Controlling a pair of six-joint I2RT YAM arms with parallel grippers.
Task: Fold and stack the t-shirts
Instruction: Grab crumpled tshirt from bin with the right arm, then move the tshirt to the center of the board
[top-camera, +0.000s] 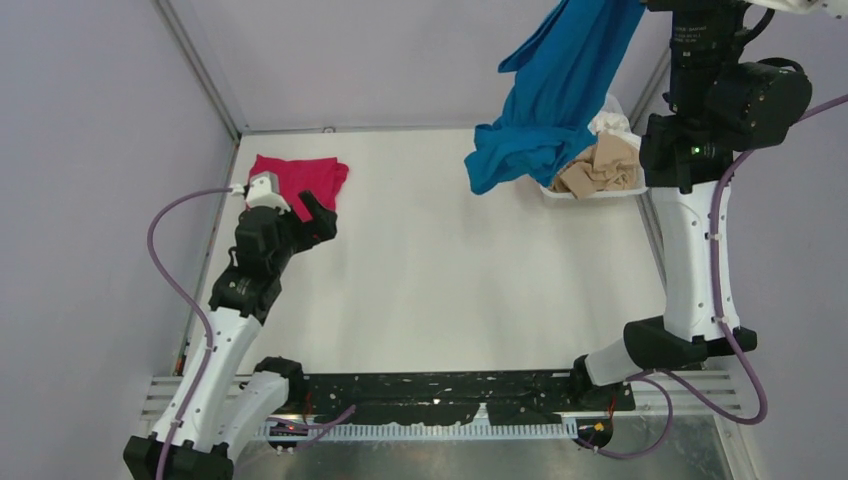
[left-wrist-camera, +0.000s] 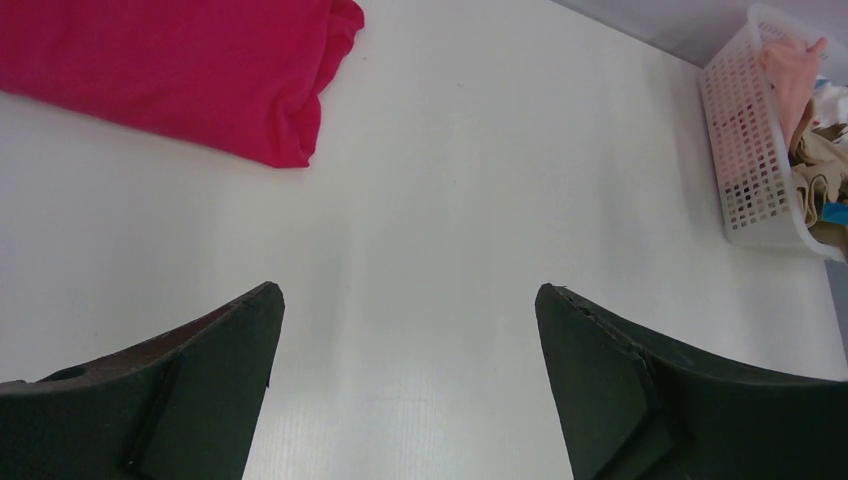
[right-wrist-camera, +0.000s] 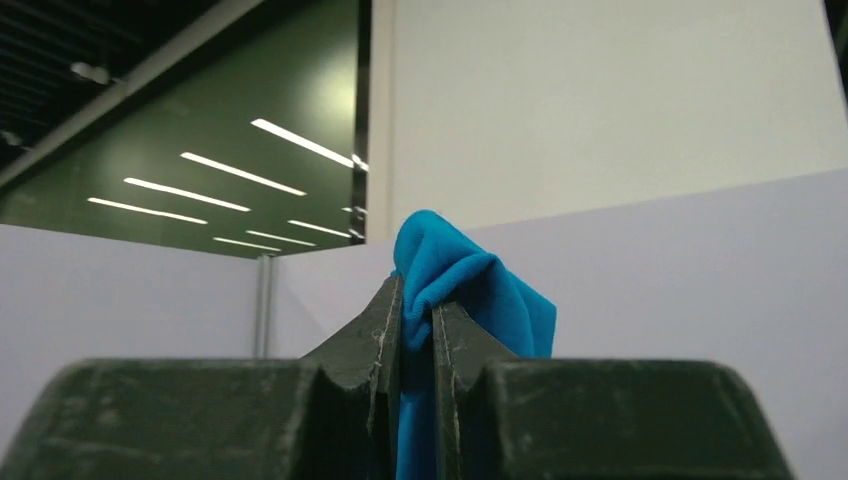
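Teal shirt (top-camera: 545, 90) over white table (top-camera: 450, 260), grey walls (top-camera: 420, 50); clamped in right claw (right-wrist-camera: 410, 330) above far-right basket (left-wrist-camera: 745, 150). Left claw (left-wrist-camera: 407, 290) spread, red shirt (left-wrist-camera: 170, 70) just beyond.

Bright teal-blue t-shirt (top-camera: 548, 90), magenta-red t-shirt (top-camera: 300, 178), tan shirt (top-camera: 605, 166), white lattice basket (left-wrist-camera: 745, 150), white table (top-camera: 450, 270), black left end effector (left-wrist-camera: 407, 292)

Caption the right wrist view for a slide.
Right gripper shut on a fold of the teal t-shirt, aimed up at wall and ceiling lights.

A magenta-red cloth t-shirt (top-camera: 300, 178) is laid at the far left corner of the worktop (top-camera: 450, 280). A white plastic lattice basket (left-wrist-camera: 745, 150) is set at the far right corner; a teal-blue cloth t-shirt (top-camera: 555, 90) is hung above it.
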